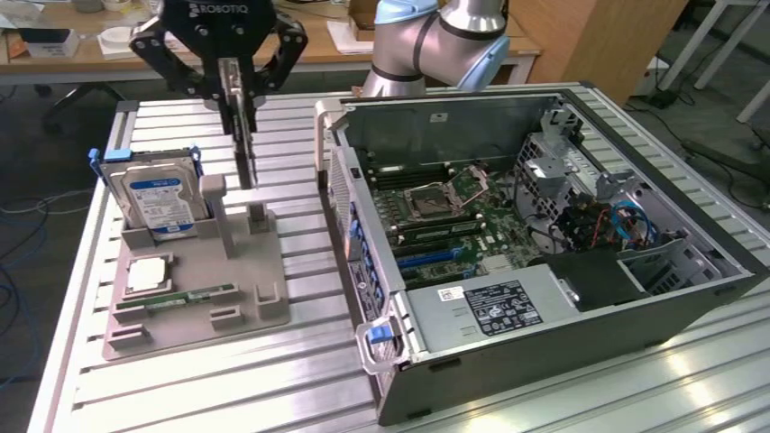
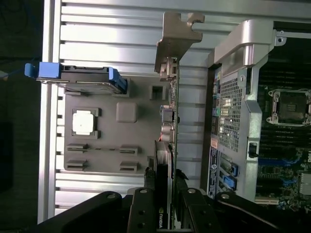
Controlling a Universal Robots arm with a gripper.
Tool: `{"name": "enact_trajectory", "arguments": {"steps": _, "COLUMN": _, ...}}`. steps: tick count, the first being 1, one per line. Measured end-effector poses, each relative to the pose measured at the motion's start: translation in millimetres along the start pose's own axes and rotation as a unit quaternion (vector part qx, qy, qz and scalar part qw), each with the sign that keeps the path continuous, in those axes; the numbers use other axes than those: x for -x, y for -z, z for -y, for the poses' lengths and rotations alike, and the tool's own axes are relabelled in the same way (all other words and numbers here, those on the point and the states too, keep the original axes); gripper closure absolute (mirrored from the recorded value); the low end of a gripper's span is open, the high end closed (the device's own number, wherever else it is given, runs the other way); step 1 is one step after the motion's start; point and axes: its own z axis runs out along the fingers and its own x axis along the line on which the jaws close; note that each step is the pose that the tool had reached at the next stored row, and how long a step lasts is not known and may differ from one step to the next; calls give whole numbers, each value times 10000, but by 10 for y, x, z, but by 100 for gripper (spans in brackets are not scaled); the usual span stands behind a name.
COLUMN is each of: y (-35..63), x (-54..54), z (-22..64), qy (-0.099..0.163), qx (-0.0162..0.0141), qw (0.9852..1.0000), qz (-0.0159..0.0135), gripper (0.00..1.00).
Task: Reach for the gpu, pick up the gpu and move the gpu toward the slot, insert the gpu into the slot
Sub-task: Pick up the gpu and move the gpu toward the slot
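The gpu (image 1: 244, 140) hangs above the fixture (image 1: 193, 317), which lies beside the computer case (image 1: 542, 354).

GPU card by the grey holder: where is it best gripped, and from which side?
Along its upper long edge, from above, squeezing its two flat faces. The thin dark gpu card with silver end bracket hangs upright and edge-on, as the black gripper clamps it.

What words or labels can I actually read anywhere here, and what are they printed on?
"ROBOTIQ": on the black body of the gripper, which holds the gpu.
Blue label on the hard drive: print too small to read.
Sticker on the power supply in the computer case: too small to read.
Mark on the gpu's cooler, wrist view: too blurred to read.
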Motion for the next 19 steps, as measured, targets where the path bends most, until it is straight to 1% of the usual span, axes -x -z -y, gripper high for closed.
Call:
{"name": "enact_trajectory", "arguments": {"steps": 3, "y": -2, "x": 136, "z": 5, "qy": 0, "qx": -4, "qw": 10000, "qz": -1, "gripper": 74}}
{"name": "enact_trajectory", "arguments": {"steps": 4, "y": -3, "x": 182, "z": 7, "qy": 1, "qx": -10, "qw": 10000, "qz": -1, "gripper": 74}}
{"name": "enact_trajectory", "arguments": {"steps": 5, "y": -4, "x": 230, "z": 9, "qy": 1, "qx": -25, "qw": 10000, "qz": -1, "gripper": 74}}
{"name": "enact_trajectory", "arguments": {"steps": 6, "y": -4, "x": 269, "z": 10, "qy": 1, "qx": -49, "qw": 10000, "qz": -1, "gripper": 74}}
{"name": "enact_trajectory", "arguments": {"steps": 7, "y": -3, "x": 298, "z": 11, "qy": 1, "qx": -93, "qw": 10000, "qz": -4, "gripper": 74}}
{"name": "enact_trajectory", "arguments": {"steps": 9, "y": -3, "x": 340, "z": 12, "qy": 1, "qx": -192, "qw": 9998, "qz": -7, "gripper": 74}}
{"name": "enact_trajectory", "arguments": {"steps": 10, "y": -4, "x": 362, "z": 13, "qy": 1, "qx": -225, "qw": 9997, "qz": -8, "gripper": 74}}
{"name": "enact_trajectory", "arguments": {"steps": 11, "y": -3, "x": 389, "z": 14, "qy": 1, "qx": -247, "qw": 9997, "qz": -9, "gripper": 74}}
{"name": "enact_trajectory", "arguments": {"steps": 12, "y": -5, "x": 421, "z": 15, "qy": 1, "qx": -254, "qw": 9997, "qz": -9, "gripper": 74}}
{"name": "enact_trajectory", "arguments": {"steps": 15, "y": -17, "x": 516, "z": 19, "qy": -3, "qx": -254, "qw": 9997, "qz": -9, "gripper": 74}}
{"name": "enact_trajectory", "arguments": {"steps": 19, "y": -46, "x": 571, "z": 21, "qy": -53, "qx": -254, "qw": 9997, "qz": -8, "gripper": 74}}
